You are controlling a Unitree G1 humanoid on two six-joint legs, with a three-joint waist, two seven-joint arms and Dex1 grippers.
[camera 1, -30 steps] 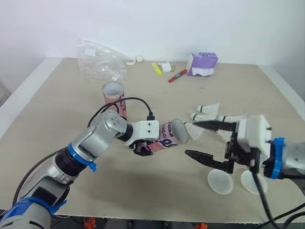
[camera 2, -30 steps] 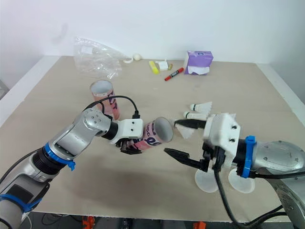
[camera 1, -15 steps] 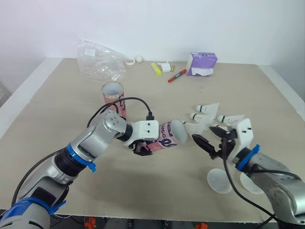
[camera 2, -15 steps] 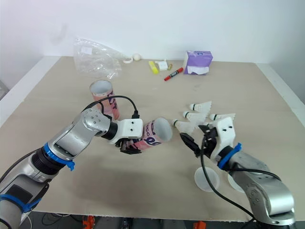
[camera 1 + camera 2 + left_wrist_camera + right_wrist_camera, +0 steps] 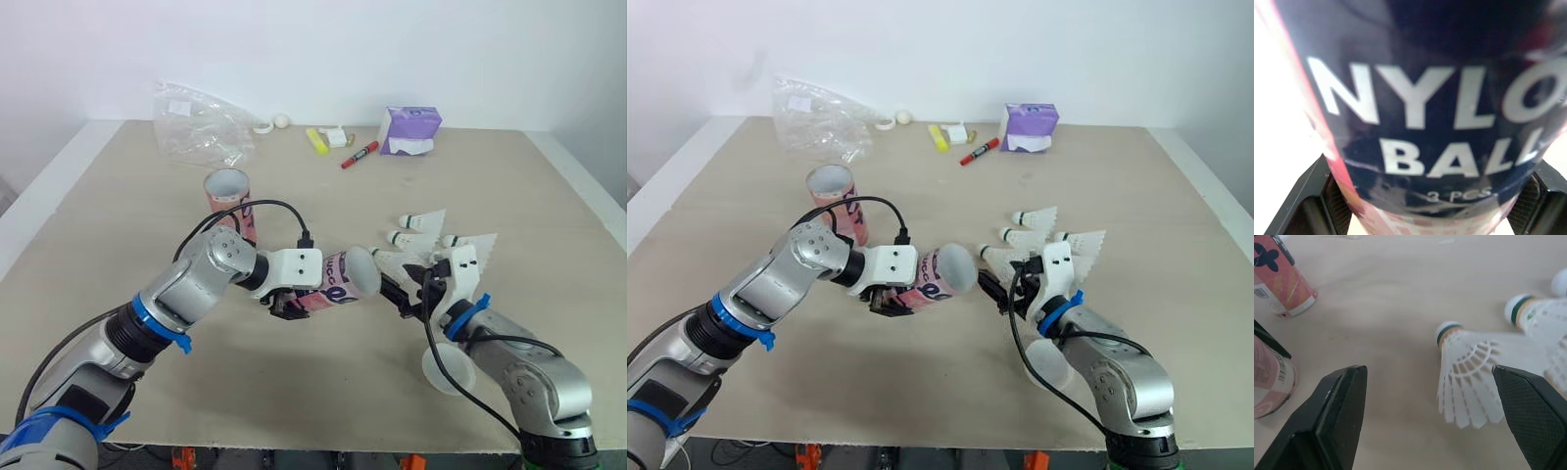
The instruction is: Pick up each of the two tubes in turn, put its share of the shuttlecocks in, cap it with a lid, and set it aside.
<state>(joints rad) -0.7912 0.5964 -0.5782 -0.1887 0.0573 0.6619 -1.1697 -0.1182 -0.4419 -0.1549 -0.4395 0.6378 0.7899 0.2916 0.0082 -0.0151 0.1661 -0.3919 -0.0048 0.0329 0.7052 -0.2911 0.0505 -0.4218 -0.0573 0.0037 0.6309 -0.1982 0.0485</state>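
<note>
Just right of the held tube [image 5: 345,277], the wide-open right claw [image 5: 411,287] and a bunch of shuttlecocks [image 5: 429,221] crowd its mouth. The second tube [image 5: 228,196] stands close behind-left of it. In front of it the bench [image 5: 294,392] is bare, easy pass.

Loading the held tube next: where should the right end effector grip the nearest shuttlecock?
Grip the nearest shuttlecock at the narrow neck behind its green-banded cork, coming in low and nearly level with the open right end effector. It lies on its side; the flared skirt would likely crush.
</note>
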